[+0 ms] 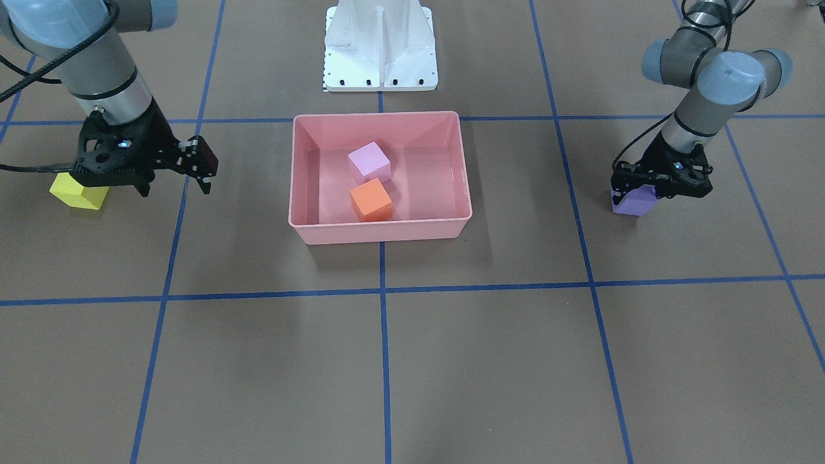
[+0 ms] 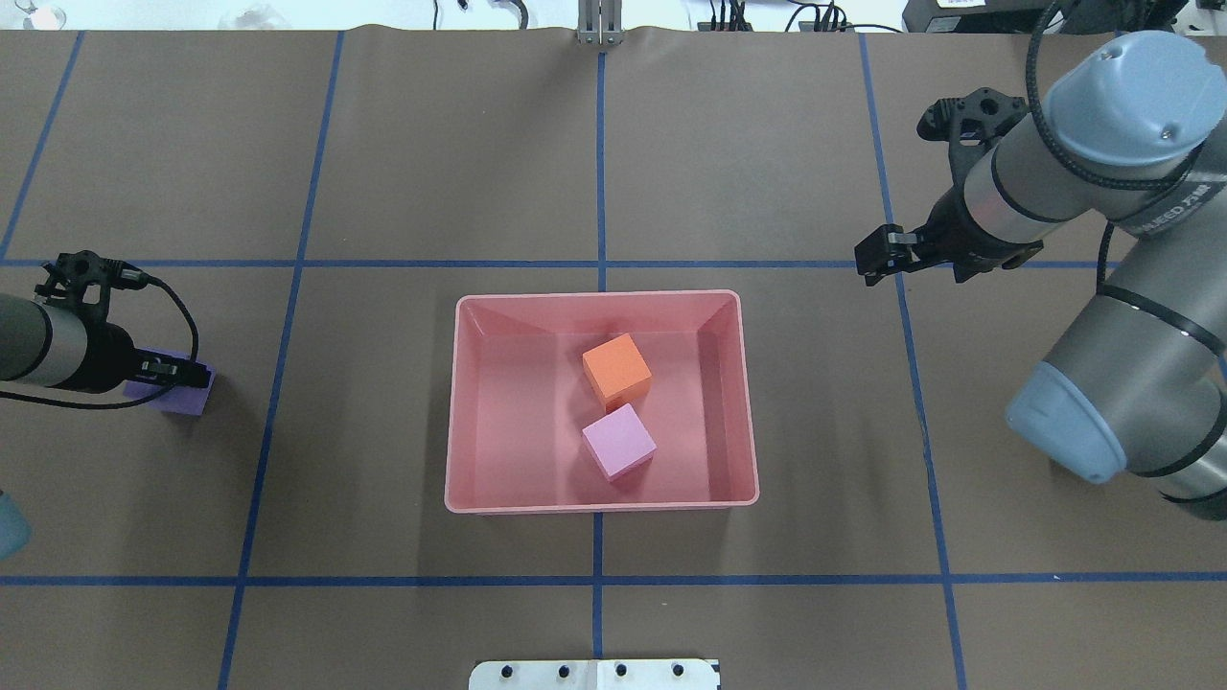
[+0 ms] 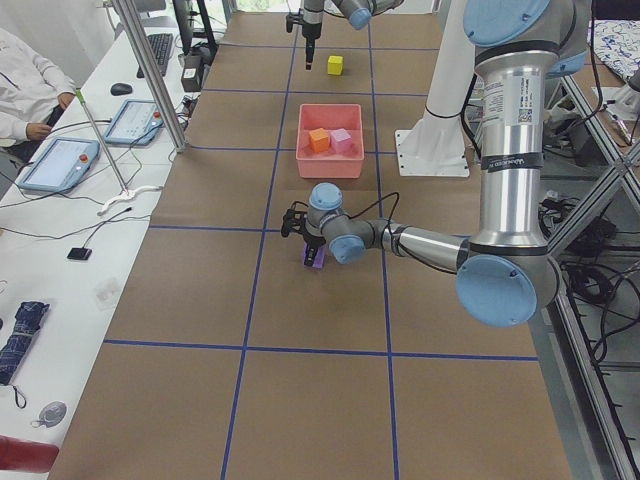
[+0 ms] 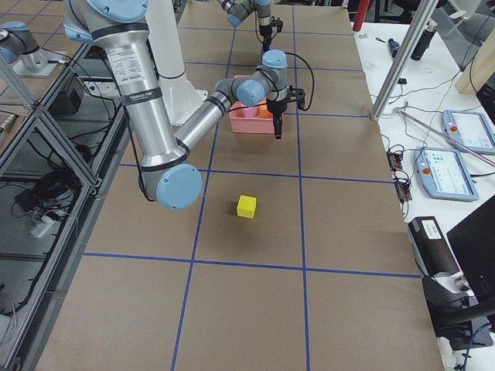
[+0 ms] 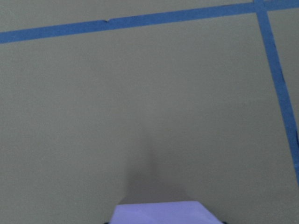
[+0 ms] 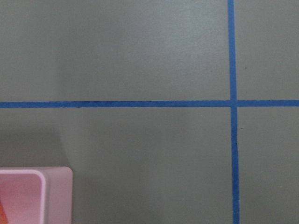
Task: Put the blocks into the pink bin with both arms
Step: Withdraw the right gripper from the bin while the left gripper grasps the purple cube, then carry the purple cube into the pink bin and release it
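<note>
The pink bin (image 1: 380, 232) stands mid-table and holds the orange block (image 1: 370, 200) and the light pink block (image 1: 369, 162); it also shows in the overhead view (image 2: 599, 503). My left gripper (image 1: 635, 190) is low, closing around the purple block (image 1: 635, 201), which rests on the table (image 2: 177, 395). The left wrist view shows that block's top (image 5: 161, 212). My right gripper (image 2: 877, 257) is open and empty, above the table beside the bin. The bin's corner (image 6: 56, 186) shows in its wrist view. The yellow block (image 4: 246, 205) sits on the table farther out, apart from the gripper.
The white base pedestal (image 1: 380, 45) stands behind the bin. Blue tape lines (image 1: 383, 290) grid the brown table. Side tables with tablets (image 3: 60, 165), metal posts (image 3: 150, 70) and a seated person (image 3: 20, 90) lie beyond the table's far edge.
</note>
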